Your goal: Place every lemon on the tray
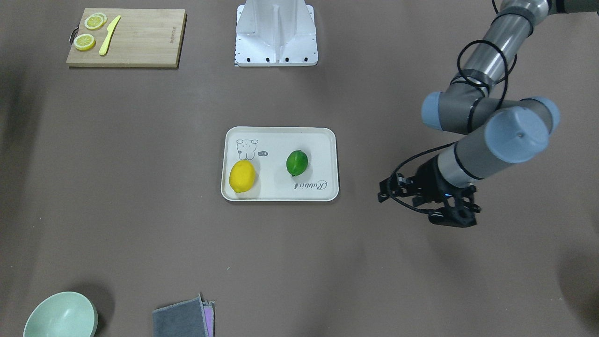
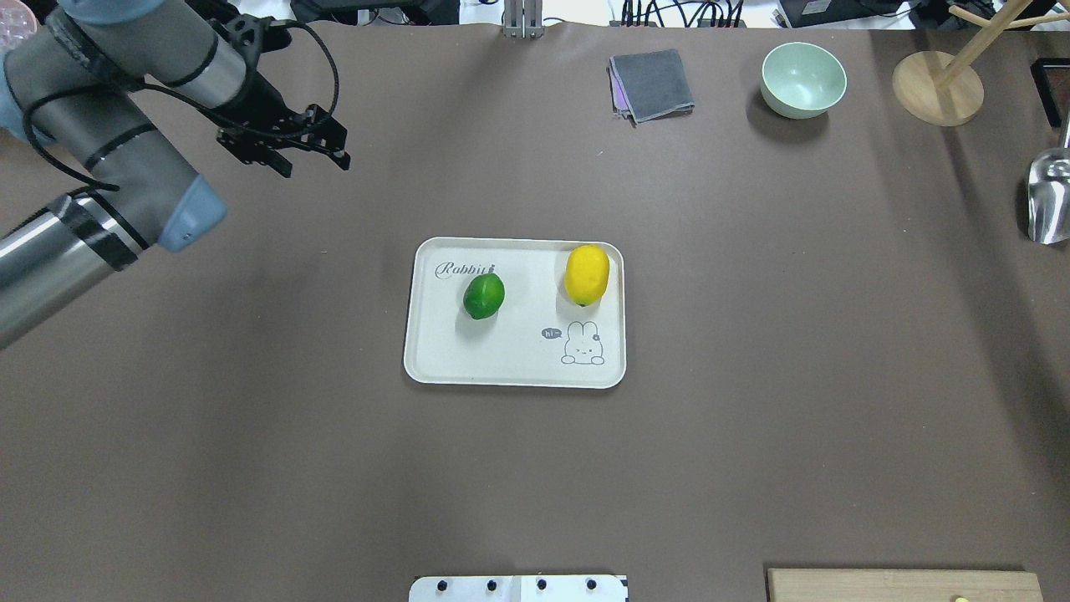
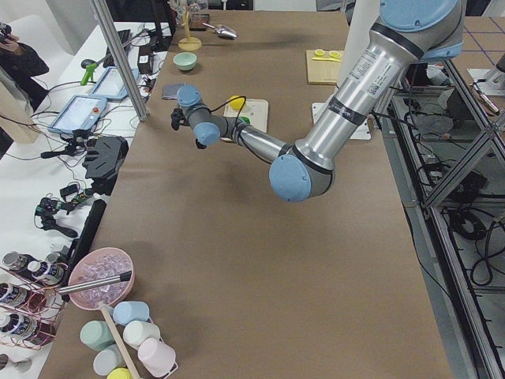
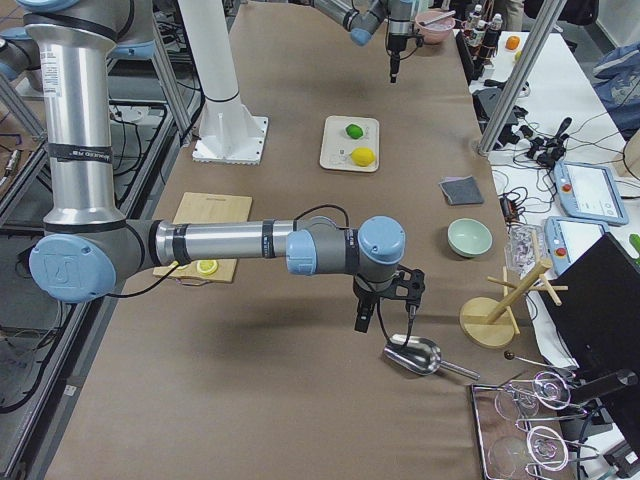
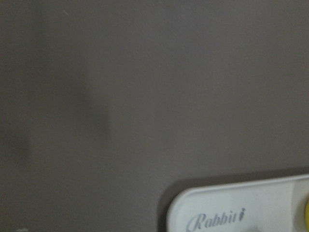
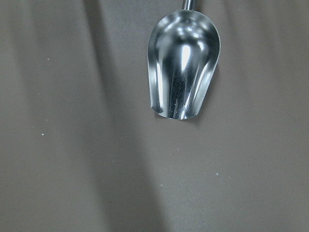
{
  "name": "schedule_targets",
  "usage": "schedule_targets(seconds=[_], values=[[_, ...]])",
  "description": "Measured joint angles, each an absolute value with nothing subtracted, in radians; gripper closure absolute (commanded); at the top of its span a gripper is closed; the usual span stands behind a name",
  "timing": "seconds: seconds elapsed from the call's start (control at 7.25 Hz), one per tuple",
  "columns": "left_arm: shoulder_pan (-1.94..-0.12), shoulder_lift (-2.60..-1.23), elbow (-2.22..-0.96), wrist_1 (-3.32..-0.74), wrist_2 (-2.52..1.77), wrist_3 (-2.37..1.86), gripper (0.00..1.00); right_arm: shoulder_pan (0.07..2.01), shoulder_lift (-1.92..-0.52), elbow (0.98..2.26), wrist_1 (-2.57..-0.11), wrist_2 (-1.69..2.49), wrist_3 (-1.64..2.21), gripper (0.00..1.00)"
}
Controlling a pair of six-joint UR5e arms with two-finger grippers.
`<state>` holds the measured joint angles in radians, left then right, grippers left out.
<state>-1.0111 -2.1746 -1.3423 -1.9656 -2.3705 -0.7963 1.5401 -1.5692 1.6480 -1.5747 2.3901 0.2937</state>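
The yellow lemon (image 1: 242,176) (image 2: 587,273) and the green lemon (image 1: 296,162) (image 2: 483,296) both lie on the cream-white Rabbit tray (image 1: 281,198) (image 2: 514,380) in the middle of the table. My left gripper (image 1: 389,188) (image 2: 316,165) hovers open and empty over bare table, well off the tray's far-left side. The left wrist view shows only a tray corner (image 5: 231,203) and a sliver of the yellow lemon. My right gripper (image 4: 385,310) shows only in the exterior right view, above a metal scoop, and it is open.
A metal scoop (image 6: 183,72) (image 2: 1049,201) lies under the right wrist, beside a wooden stand (image 2: 936,88). A green bowl (image 2: 802,79) and folded grey cloth (image 2: 652,84) sit at the far edge. A cutting board (image 1: 135,40) holds lemon slices and a yellow knife.
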Motion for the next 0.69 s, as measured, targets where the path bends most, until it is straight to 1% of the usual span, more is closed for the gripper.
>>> schedule_targets(seconds=[0.28, 0.55, 0.69], values=[[-1.106, -2.147, -1.462, -1.62, -2.244, -0.431, 0.01, 1.547, -1.568, 1.648, -1.576, 2.391, 0.293, 0.0], [-1.189, -2.025, -1.608, -1.504, -2.151, -0.343, 0.01, 1.549, -1.566, 1.647, -1.577, 2.392, 0.293, 0.0], [-1.235, -1.955, -1.648, -1.493, -2.14, -0.33, 0.01, 1.549, -1.563, 1.646, -1.577, 2.393, 0.293, 0.0]])
